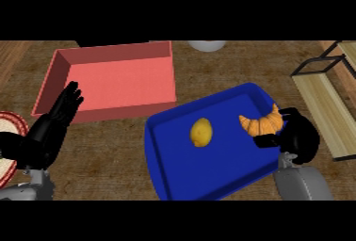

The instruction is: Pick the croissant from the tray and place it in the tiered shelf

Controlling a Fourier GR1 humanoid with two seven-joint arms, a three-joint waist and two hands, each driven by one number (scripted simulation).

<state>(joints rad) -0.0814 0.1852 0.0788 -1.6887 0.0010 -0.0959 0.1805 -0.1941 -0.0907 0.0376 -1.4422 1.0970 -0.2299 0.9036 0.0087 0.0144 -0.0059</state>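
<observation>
Right hand [297,134] curled round the croissant [261,122] — lift clear of the tray [208,174], then toward the tiered shelf [321,94] at two o'clock.

Counter top [111,155]: dark brown, mottled wood grain, fills nearly the whole view. Lighter, plank-grained strip [10,56] at its far-left corner. Light flat, even.

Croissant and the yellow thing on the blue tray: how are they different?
The golden-brown curved croissant is crescent-shaped; the yellow lemon is oval. The croissant is held over the blue tray's right edge, with the black right hand's fingers curled round it; the lemon lies mid-tray, untouched. Only the lemon rests on the tray.
</observation>
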